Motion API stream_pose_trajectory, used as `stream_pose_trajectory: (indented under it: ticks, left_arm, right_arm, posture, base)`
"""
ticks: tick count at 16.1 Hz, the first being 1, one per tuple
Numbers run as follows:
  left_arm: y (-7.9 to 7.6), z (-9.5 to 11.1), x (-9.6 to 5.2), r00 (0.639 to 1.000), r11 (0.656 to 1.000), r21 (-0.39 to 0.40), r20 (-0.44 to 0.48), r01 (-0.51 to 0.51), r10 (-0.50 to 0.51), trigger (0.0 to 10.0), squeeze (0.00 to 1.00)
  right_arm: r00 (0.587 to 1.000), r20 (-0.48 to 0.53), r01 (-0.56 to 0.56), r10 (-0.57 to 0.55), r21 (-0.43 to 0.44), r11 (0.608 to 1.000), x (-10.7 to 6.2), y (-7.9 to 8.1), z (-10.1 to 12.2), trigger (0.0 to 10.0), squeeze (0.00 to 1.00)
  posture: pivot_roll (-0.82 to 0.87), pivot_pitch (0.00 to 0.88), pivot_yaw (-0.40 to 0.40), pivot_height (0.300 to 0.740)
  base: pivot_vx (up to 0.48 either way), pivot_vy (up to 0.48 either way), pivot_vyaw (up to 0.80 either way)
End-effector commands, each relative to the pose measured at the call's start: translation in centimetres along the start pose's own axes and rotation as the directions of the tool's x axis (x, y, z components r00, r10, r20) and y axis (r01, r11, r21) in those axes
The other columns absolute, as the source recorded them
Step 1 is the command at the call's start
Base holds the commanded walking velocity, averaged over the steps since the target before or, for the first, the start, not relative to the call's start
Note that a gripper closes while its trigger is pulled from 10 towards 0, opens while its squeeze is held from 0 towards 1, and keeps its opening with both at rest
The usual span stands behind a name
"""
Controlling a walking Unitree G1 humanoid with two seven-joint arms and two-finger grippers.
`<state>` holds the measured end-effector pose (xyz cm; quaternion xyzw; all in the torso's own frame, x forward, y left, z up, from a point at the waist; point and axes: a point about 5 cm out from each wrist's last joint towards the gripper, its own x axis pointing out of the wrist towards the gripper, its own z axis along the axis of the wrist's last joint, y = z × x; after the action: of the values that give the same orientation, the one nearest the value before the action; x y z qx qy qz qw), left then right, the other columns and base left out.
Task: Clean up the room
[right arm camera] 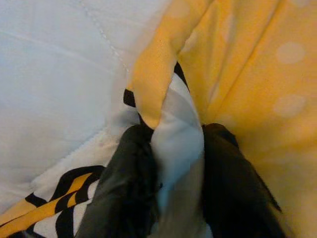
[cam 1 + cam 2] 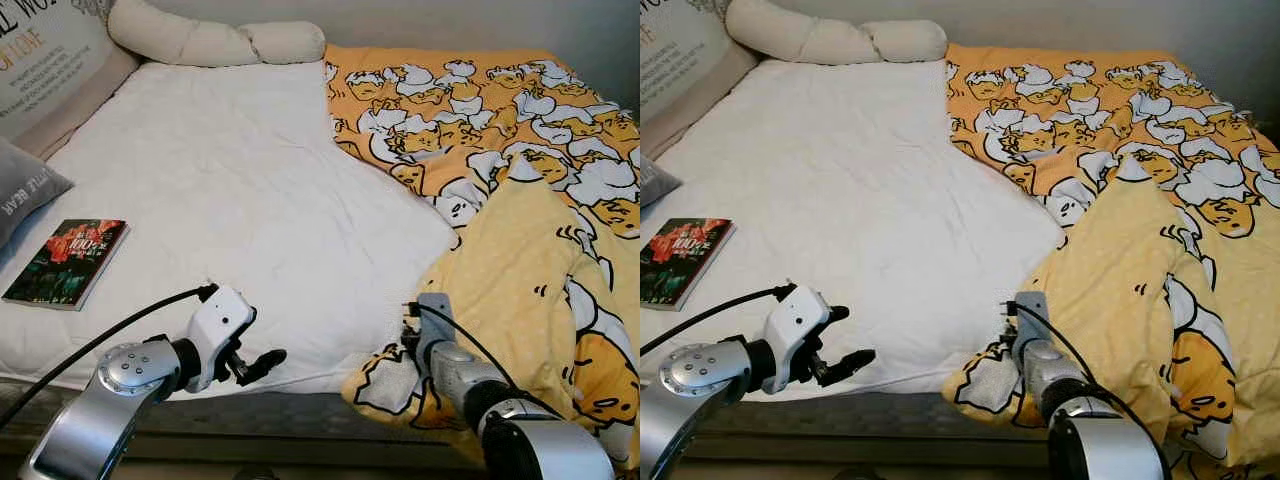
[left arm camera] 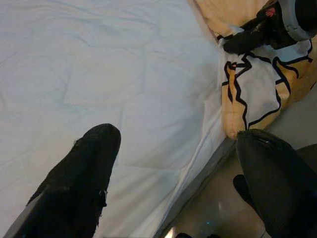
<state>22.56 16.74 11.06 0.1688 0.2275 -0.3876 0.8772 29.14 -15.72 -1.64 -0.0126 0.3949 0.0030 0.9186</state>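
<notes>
**Right gripper pinching the quilt corner at the bed's front edge**

Your right gripper (image 1: 171, 163) is pressed onto a fold of the yellow cartoon quilt (image 2: 520, 250); the wrist view shows white and yellow fabric bunched between its two fingers (image 1: 124, 188). Your left gripper (image 3: 173, 148) hangs spread wide and empty over the front edge of the white mattress (image 2: 250, 200), some way to the left of that same quilt corner.

The bite looks deep to me: the cloth held is a thick bunched fold, though a quick pull toward the head of the bed could still slip it out of the fingers. The rest of the quilt lies heaped along the right side of the bed, some draped over the front edge, and that weight would drag against you. I would judge a slow, steady draw safer.

From the gripper outward, the quilt runs back along the right edge to the far right corner. A book (image 2: 68, 262) rests near the left edge, with pillows (image 2: 215, 40) at the far edge; watch you don't bury the book under the spread.
</notes>
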Motion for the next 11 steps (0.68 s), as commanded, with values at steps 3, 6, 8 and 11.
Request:
stream_pose_trajectory:
  ticks: [3, 6, 8, 11]
  left_arm:
    - [0.2, 0.2, 0.2, 1.0, 1.0, 0.01, -0.001, -0.002, 0.002, 10.0, 0.0]
    - [0.3, 0.1, 0.3, 1.0, 1.0, 0.013, -0.001, 0.002, -0.002, 10.0, 0.0]
    - [0.2, 0.2, 0.5, 1.0, 1.0, 0.015, 0.002, 0.008, -0.008, 10.0, 0.0]
    - [0.2, 0.2, 0.5, 1.0, 1.0, 0.015, 0.002, 0.01, -0.01, 10.0, 0.0]
  right_arm:
    - [0.997, 0.015, -0.077, 0.076, 0.026, 0.997, -0.1, -1.2, -0.6, 0.0, 0.0]
    - [0.93, 0.031, -0.359, 0.365, -0.125, 0.925, -0.6, -0.1, -1.0, 0.0, 0.0]
    - [0.799, -0.117, -0.596, 0.59, -0.289, 0.749, -1.6, 1.1, -4.0, 0.0, 0.0]
    - [0.642, -0.391, -0.765, 0.66, -0.383, 0.518, -3.2, 0.7, -9.2, 0.0, 0.0]
  posture:
    - [0.29, 0.0, 0.027, 0.74]
    - [0.28, 0.0, 0.035, 0.74]
    - [0.27, 0.0, 0.039, 0.74]
    - [0.27, 0.0, 0.037, 0.74]
  base:
    - [0.0, 0.0, 0.0]
    - [0.0, 0.0, 0.0]
    - [0.0, 0.0, 0.0]
    - [0.0, 0.0, 0.0]
